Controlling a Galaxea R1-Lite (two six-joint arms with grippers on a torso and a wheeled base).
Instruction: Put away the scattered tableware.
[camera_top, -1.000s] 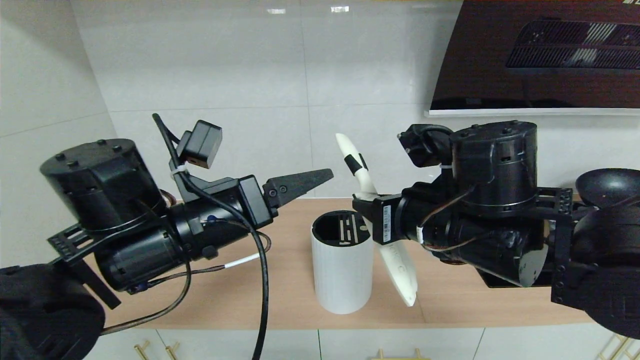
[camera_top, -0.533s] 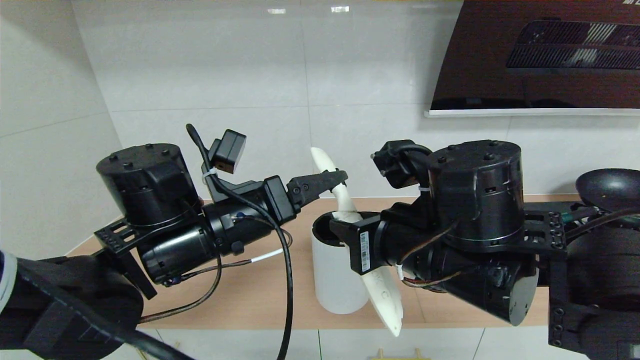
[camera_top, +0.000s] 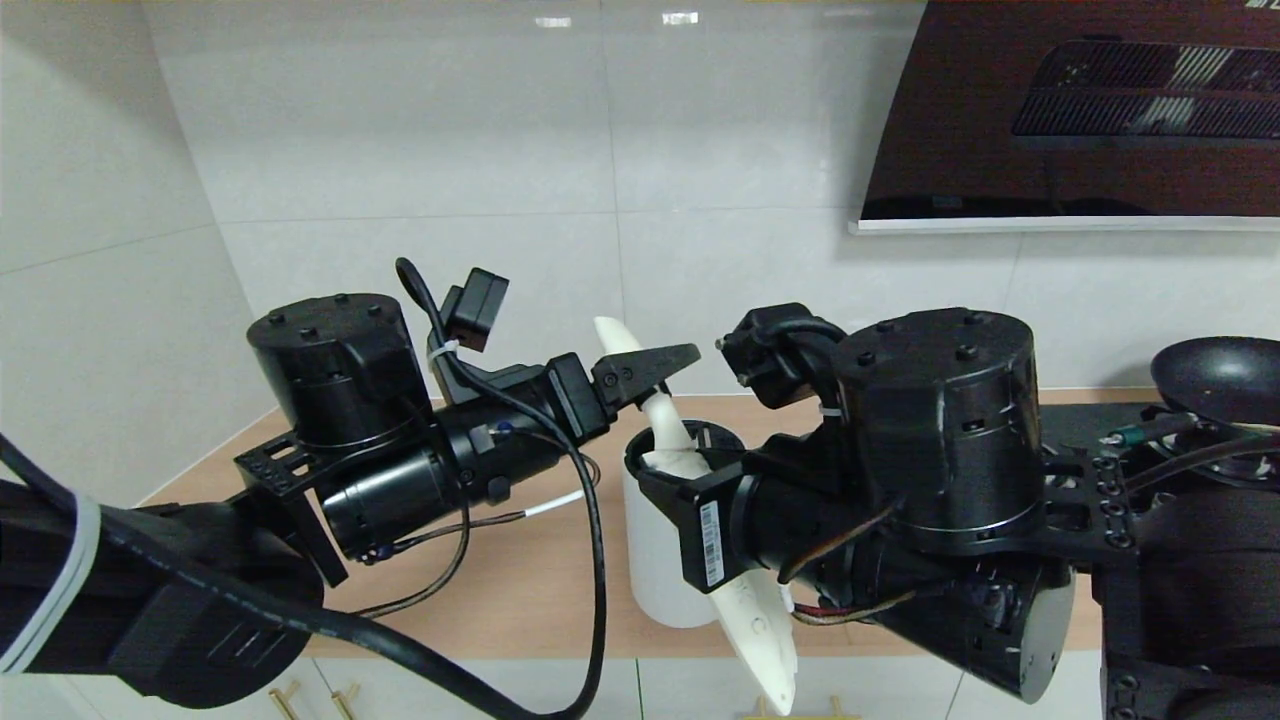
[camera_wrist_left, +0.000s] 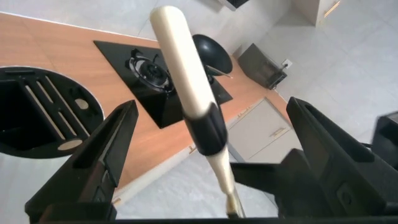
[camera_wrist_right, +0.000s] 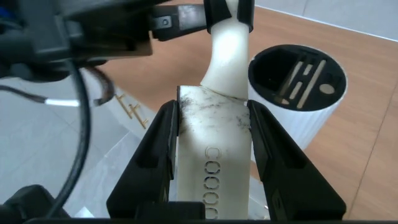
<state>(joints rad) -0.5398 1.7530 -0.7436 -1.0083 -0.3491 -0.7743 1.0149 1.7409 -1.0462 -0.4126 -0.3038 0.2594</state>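
- Head view: left gripper (camera_wrist_left: 208, 121), jaws apart, has moved in astride the spatula (camera_top: 612, 340) handle.
- Right gripper (camera_wrist_right: 214, 140) clamps its blade; handover seemingly near, by the holder (camera_top: 655, 570).

The black left gripper (camera_wrist_left: 211, 111) points inward, roughly level, its jaws spread wide on either side of the white plastic spatula's (camera_top: 757, 632) handle, seemingly without touching it. The black right gripper (camera_wrist_right: 214, 134) is clamped on the spatula's blade.

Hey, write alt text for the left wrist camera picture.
The handle of a white spatula stands inside the open left gripper, touching neither finger. Behind it, a wooden counter carries a utensil holder and a black stove with a wok.
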